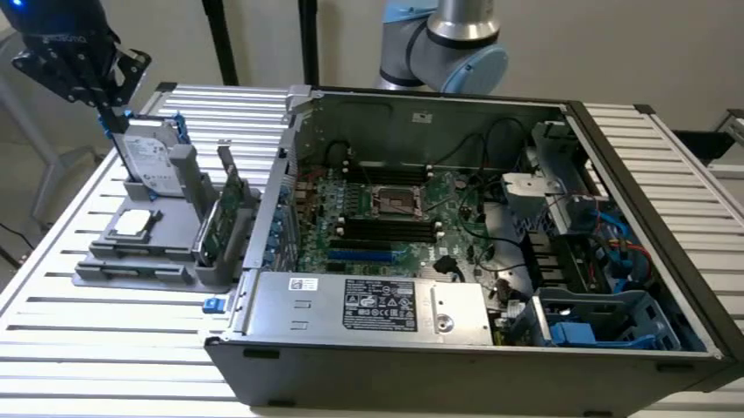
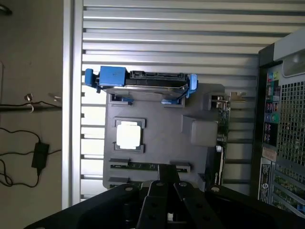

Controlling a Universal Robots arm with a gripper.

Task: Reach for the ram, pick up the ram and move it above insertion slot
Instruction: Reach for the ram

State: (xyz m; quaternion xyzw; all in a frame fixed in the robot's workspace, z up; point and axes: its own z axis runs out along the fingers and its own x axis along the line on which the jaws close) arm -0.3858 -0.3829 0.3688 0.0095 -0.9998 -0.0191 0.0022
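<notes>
nothing picked up yet: the ram sits in its slot on the gray holder, beside the pc case. our gripper hovers over the holder, pinched narrow and empty.

texts: we read none | black label on power supply box: print illegible to us

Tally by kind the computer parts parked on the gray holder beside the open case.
On the gray holder, as far as can be made out:
hard drive in a blue caddy: 1
processor chip: 1
ram stick: 2
green expansion card: 1
Total: 5
</notes>
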